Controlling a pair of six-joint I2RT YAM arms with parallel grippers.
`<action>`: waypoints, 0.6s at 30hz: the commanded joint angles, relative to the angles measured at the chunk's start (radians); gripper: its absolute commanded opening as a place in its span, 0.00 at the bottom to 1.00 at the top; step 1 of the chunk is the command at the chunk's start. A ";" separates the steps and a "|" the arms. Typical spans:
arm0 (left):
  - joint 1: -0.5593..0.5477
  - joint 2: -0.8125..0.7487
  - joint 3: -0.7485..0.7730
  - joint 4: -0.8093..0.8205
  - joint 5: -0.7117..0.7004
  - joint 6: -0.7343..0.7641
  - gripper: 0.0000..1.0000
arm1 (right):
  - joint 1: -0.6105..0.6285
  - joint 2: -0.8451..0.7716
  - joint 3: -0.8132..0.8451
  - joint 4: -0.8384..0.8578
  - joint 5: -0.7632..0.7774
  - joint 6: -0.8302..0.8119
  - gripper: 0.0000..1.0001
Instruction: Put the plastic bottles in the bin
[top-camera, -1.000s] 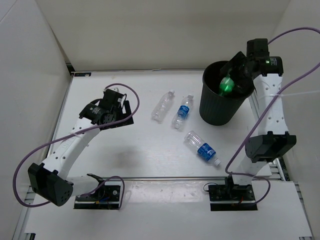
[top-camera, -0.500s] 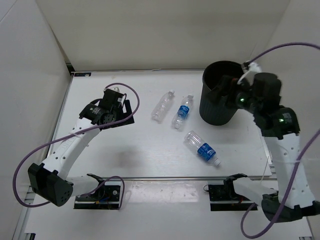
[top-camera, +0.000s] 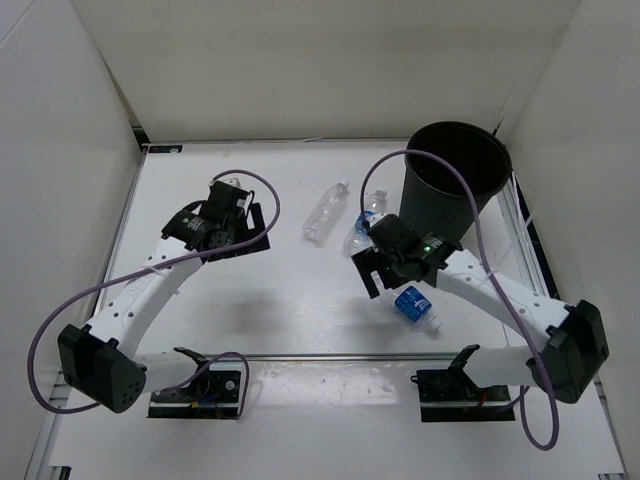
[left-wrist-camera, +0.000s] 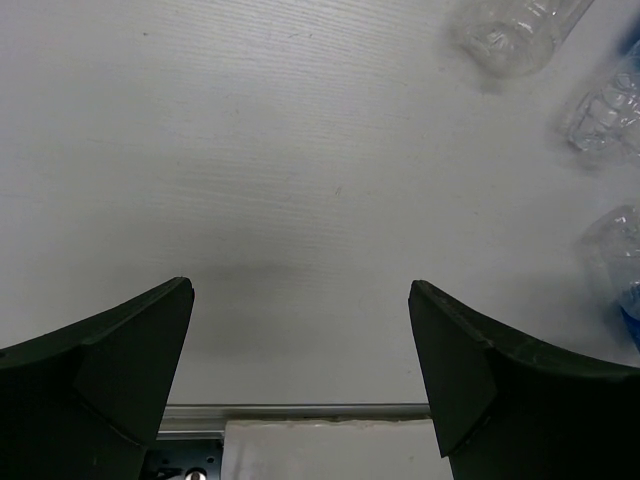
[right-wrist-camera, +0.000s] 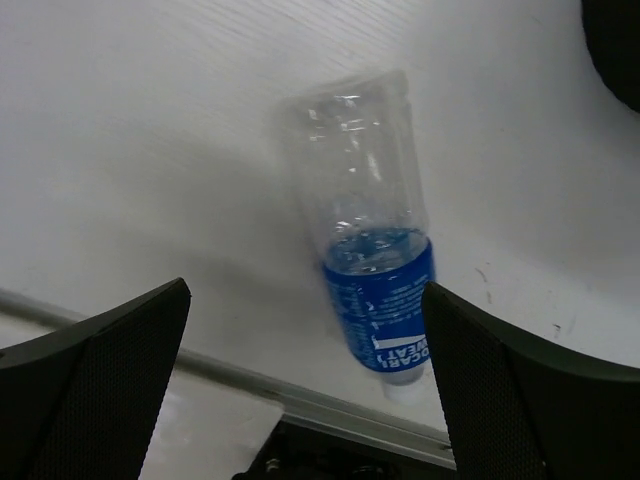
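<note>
The desk (top-camera: 250, 300) is seen as matt white with a faint wood-like grain, edged by a dull metal rail (right-wrist-camera: 310, 400). The bin (top-camera: 440, 210) is moulded in matt black ribbed plastic; near it, a bottle (right-wrist-camera: 365, 200) is formed of clear, glossy plastic with a shiny blue label (right-wrist-camera: 385, 300).

Black ribbed plastic bin (top-camera: 450, 205) stands at the desk's far-right corner. An unlabelled clear plastic bottle (top-camera: 326, 212) and a blue-labelled clear bottle (top-camera: 362, 225) lie alongside (second blue-labelled bottle (top-camera: 413, 303) nearer the near edge).
</note>
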 joint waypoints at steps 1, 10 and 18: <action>0.003 -0.030 -0.033 0.012 0.021 -0.018 1.00 | 0.011 0.065 -0.033 0.054 0.227 -0.016 1.00; 0.003 -0.039 -0.062 -0.006 0.021 -0.061 1.00 | -0.020 0.273 -0.045 0.108 0.249 0.007 1.00; 0.003 -0.028 -0.020 -0.026 0.001 -0.061 1.00 | -0.040 0.332 -0.082 0.128 0.066 0.040 0.49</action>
